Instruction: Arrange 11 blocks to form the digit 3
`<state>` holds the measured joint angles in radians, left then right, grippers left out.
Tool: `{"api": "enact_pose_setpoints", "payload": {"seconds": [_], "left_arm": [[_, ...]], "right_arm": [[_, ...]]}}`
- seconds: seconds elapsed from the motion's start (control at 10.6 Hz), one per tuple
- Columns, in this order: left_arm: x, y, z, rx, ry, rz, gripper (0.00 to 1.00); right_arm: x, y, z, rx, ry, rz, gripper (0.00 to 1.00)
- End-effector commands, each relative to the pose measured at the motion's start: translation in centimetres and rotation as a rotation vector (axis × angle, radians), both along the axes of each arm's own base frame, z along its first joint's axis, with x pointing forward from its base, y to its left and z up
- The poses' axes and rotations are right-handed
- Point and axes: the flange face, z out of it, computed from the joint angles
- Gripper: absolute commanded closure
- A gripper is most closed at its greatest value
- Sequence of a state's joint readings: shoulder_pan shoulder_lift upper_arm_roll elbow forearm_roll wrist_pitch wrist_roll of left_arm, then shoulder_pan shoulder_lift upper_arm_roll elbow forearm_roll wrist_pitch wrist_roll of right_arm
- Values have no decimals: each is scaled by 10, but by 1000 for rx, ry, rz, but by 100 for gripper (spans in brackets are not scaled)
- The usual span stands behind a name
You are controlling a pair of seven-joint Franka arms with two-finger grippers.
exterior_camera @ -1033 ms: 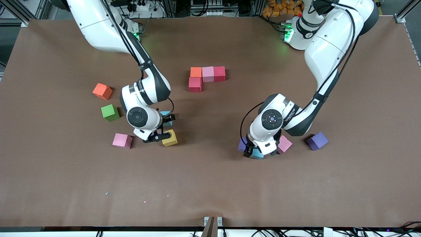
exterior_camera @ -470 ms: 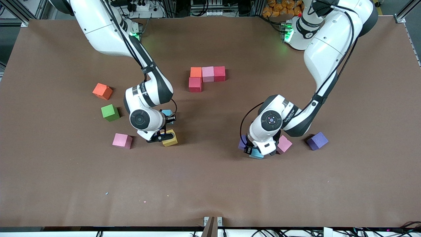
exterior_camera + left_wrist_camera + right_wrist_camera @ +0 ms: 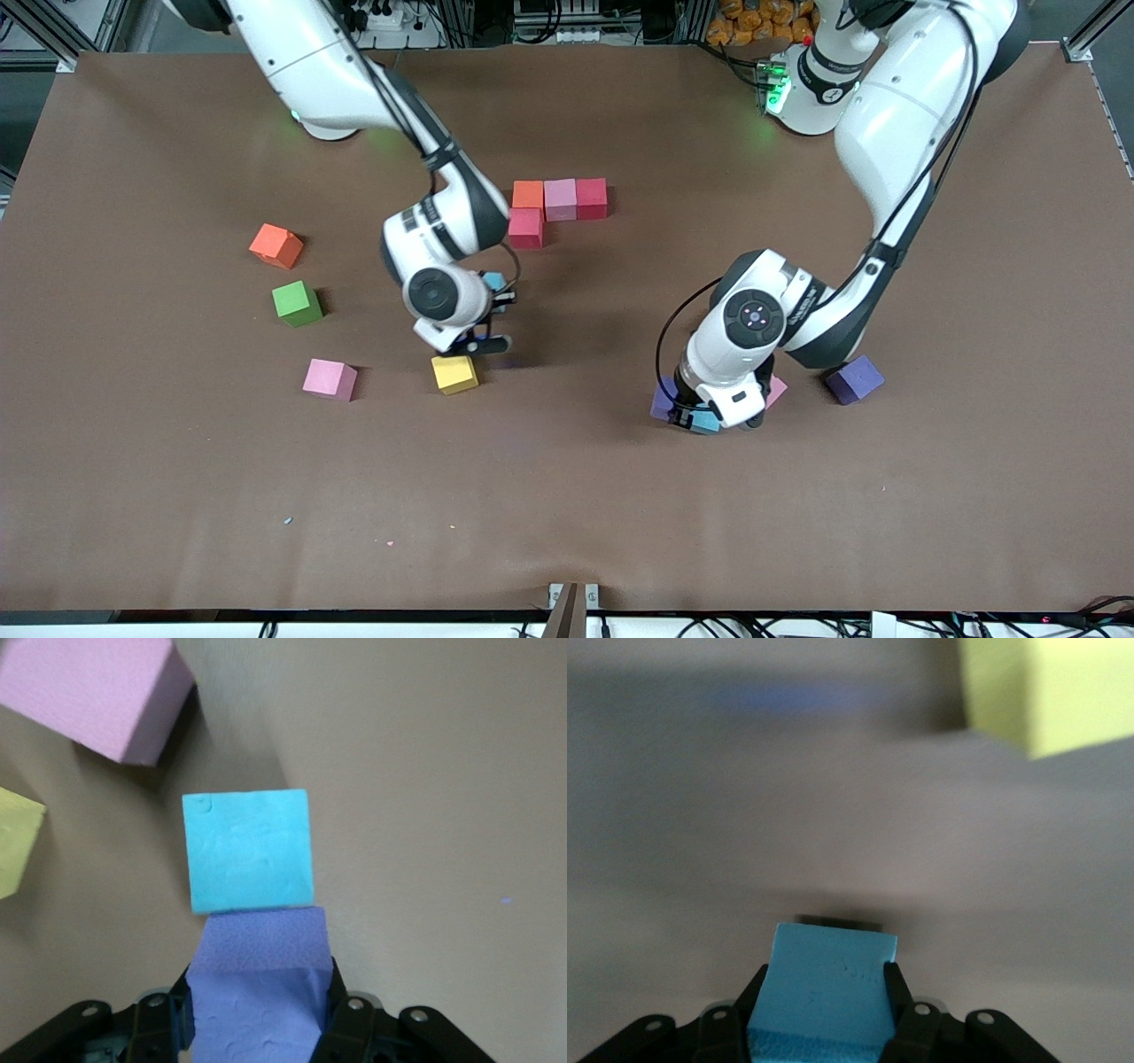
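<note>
Even, bright overhead light covers the brown table [image 3: 177,496] in the front view, with soft short shadows under the arms and cubes. A green glow shows at about 1 o'clock. The right wrist view is motion-blurred throughout; the left wrist view is sharp.

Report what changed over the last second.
The right tool closed on a light blue cube, lifted it and carried it toward the started figure. The left tool closed on a purple cube. The yellow cube and the other loose cubes stayed put, except the light blue cube beside the left tool's purple one, which was nudged slightly.
</note>
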<state>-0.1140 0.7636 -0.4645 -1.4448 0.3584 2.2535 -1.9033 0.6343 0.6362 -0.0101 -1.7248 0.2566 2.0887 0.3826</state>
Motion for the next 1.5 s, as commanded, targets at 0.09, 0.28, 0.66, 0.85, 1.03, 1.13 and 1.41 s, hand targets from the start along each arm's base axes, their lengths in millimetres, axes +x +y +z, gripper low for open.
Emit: {"api": "enact_pose_setpoints", "payload": {"seconds": [0.09,0.28,0.66,0.85,1.03,1.13,1.41], "left_arm": [[-11,4,64,45,-32,-18,90],[-16,3,81,31,-12,-8,92],[-20,5,102,32,-3,0,92],[-21,4,107,24,-6,1,92],[-26,5,131,4,-5,14,92],[-24,16,142,-1,0,37,92],[-22,31,157,-11,6,67,92]], "right_arm": [[-26,35,21,-1,-19,19,65],[-43,50,23,-15,-39,75,65],[-61,50,9,-9,-71,88,65],[-63,47,4,-17,-63,87,63],[-68,43,-2,-23,-59,85,63],[-68,43,-3,-24,-61,76,63],[-73,49,-2,-32,-63,56,62]]}}
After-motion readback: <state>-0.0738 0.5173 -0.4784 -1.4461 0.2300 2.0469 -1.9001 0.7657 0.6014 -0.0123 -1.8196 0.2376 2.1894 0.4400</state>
